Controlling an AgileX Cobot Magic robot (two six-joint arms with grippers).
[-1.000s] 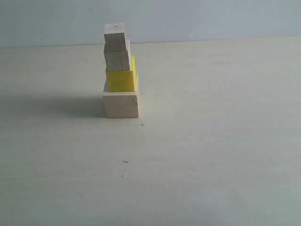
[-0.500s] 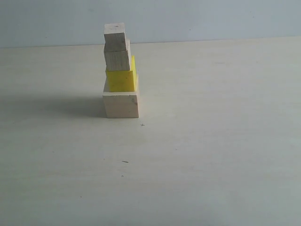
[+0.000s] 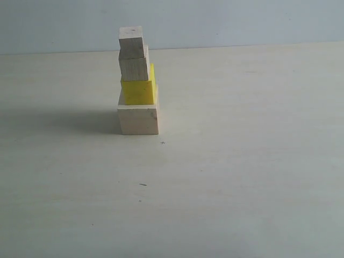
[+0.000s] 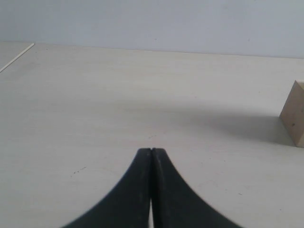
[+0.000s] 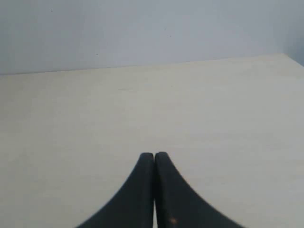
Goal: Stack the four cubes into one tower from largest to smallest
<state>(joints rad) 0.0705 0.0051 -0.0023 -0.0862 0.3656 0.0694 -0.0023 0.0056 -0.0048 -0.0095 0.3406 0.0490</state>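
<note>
The tower [image 3: 137, 80] stands complete on the pale worktop [image 3: 242, 177]. A large bare-wood cube [image 3: 138, 120] forms its base. On it sits the bright yellow cube [image 3: 137, 92], then a medium bare-wood cube [image 3: 133, 69], then the small bare-wood cube [image 3: 131, 41] on top. The upper two are not centred over the base: each sits a little off toward the same side, so the column steps unevenly.

These blocks look hard, stiff and light, with smooth flat faces, and are not fragile. Any single cube would best be taken by two opposite side faces at about mid-height. The column as a whole probably has little holding it but friction, so a push on an upper cube could slide it off. Any correction would be safest made at the top cube first.

The exterior view alone shows all four levels and their order, yet no arm or claw appears in it. The left wrist view shows the left claw [image 4: 151, 153] pressed fully together with nothing in it, well apart from the base. Only one corner of a pale wood block, likely the base cube [image 4: 295, 114], and its shadow enter that picture. The right wrist view shows the right claw [image 5: 154, 156] likewise closed and empty over bare worktop, with no cube in sight.
</note>
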